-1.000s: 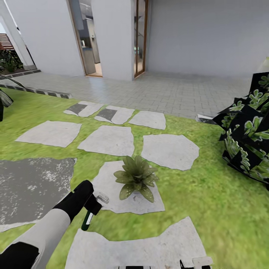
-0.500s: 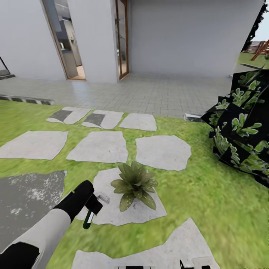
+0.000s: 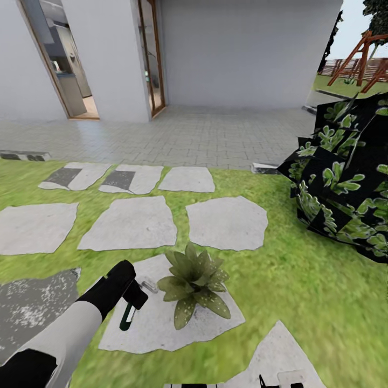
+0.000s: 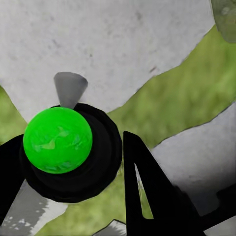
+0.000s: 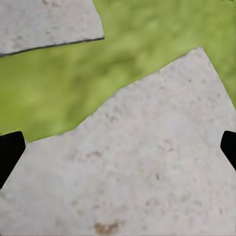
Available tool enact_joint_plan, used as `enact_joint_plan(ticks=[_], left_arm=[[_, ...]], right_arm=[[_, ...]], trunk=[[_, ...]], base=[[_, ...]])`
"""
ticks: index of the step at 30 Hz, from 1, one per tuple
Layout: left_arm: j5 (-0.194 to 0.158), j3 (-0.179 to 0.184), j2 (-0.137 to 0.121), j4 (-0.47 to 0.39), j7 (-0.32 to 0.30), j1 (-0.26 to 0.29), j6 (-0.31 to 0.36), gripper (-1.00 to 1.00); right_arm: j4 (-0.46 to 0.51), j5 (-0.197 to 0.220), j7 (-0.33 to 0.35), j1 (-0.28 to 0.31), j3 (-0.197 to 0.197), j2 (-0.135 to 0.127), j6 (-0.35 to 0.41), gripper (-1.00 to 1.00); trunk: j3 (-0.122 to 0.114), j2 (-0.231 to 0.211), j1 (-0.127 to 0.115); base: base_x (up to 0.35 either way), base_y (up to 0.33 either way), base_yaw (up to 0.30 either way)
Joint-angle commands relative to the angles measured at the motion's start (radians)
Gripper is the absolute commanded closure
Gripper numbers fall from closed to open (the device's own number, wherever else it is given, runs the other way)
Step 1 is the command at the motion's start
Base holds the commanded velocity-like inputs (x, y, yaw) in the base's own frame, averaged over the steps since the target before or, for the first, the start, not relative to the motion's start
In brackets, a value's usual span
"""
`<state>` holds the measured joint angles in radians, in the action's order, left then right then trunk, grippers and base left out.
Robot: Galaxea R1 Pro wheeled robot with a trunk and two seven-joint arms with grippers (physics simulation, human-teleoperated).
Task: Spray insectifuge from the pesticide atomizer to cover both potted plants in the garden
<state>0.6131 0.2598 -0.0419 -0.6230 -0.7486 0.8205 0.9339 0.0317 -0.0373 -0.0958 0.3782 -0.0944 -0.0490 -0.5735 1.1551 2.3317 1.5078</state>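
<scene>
Pesticide atomizer [image 3: 127,317] is in my left gripper [image 3: 131,297], lower left of the head frame, hanging bottom-down over a stepping stone [image 3: 156,323] — jaws clamped on its neck/top end afaict. In the left wrist view I'm looking at its bright green top knob ringed in black, a finger [image 4: 147,191] beside it. Looks light and rigid, prob slick plastic, so I'd keep the hold high by the sprayer top. Can't see any liquid level inside. One potted plant [image 3: 193,280] sits just right of the bottle, center-bottom of frame, pot hidden under the leaves. Right gripper [image 5: 118,147] — tips spread wide at the frame edges, nothing between them, just stone and lawn [image 5: 147,44] below. Dark blocky bush [image 3: 345,178] at right.
</scene>
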Motion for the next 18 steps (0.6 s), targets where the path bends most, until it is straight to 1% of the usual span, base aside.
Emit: enact_joint_plan(ticks=[1, 3, 7, 18], left_arm=[[0.01, 0.004, -0.001, 0.001, -0.011, 0.0, 0.0, 1.0], [0.01, 0.005, -0.001, 0.006, -0.012, 0.0, -0.001, 1.0], [0.01, 0.006, -0.001, 0.008, -0.012, 0.0, -0.001, 1.0], [0.01, 0.006, -0.002, 0.008, -0.012, 0.0, 0.0, 1.0]], right_arm=[[-0.001, -0.004, -0.01, 0.001, -0.008, 0.0, -0.002, -1.0], [-0.001, -0.004, -0.01, 0.001, -0.008, 0.0, -0.002, -1.0], [-0.001, -0.004, -0.01, 0.001, -0.008, 0.0, -0.002, -1.0], [-0.001, -0.006, -0.01, 0.001, -0.007, -0.002, -0.002, -1.0]], trunk=[[0.001, 0.0, 0.0], [0.001, 0.0, 0.0], [0.001, 0.0, 0.0], [0.001, 0.0, 0.0]], base=[[0.233, 0.242, -0.18], [0.231, 0.242, -0.113], [0.147, 0.223, -0.019], [0.012, 0.019, -0.001]])
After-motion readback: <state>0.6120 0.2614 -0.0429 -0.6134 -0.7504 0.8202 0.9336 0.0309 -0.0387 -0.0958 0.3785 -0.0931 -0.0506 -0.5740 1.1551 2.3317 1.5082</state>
